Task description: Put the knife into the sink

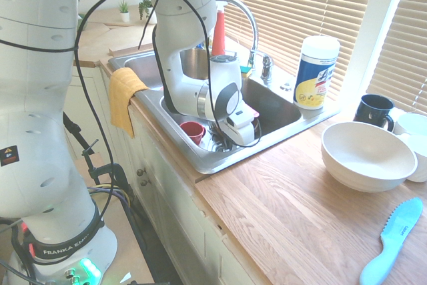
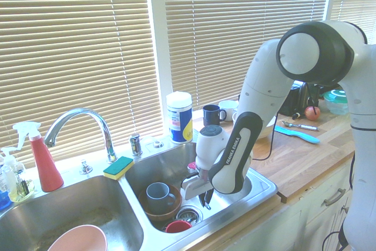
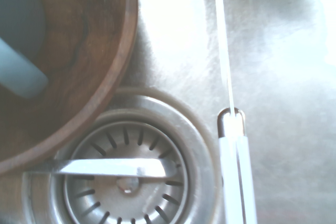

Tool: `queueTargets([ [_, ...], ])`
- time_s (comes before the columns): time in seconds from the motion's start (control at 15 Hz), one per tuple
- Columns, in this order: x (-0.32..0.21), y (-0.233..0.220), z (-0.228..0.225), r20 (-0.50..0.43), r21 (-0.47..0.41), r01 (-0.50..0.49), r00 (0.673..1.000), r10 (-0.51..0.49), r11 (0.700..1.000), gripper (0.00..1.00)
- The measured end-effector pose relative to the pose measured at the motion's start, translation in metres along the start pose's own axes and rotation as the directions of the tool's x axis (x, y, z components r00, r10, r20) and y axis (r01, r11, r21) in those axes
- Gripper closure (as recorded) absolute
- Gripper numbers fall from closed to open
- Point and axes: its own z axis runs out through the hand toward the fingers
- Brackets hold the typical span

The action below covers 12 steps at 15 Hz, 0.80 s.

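The sink [image 1: 175, 137] [image 2: 265, 185] is a steel double basin. My gripper [image 1: 227, 143] [image 2: 205, 198] hangs low inside its right bowl, just above the drain strainer [image 3: 123, 174]. In the second exterior view its dark fingers stand close together. The knife [image 3: 234, 153], white-handled with a thin blade seen edge-on, rises from the bottom edge of the wrist view over the basin floor beside the drain. The arm hides it in both exterior views.
In the same basin, a wooden bowl [image 2: 161, 210] [image 3: 100, 51] holds a grey mug [image 2: 157, 192], and a red cup [image 1: 193, 131] [image 2: 178, 226] sits nearby. On the counter are a light-blue plastic knife [image 1: 393, 238], a white bowl [image 1: 367, 155] and a wipes canister [image 1: 315, 71]. The faucet [image 2: 79, 119] arches behind.
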Motion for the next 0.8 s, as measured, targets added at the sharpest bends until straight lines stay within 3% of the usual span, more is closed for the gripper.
queueTargets([
  [0.27,0.001,-0.001,0.025,0.013,-0.013,-0.019,1.000,0.020,1.000,1.00],
  [0.33,0.003,0.000,0.026,0.011,-0.015,-0.022,1.000,0.022,1.000,0.00],
  [0.8,0.005,-0.003,0.022,0.005,-0.003,-0.026,1.000,0.026,1.000,0.00],
])
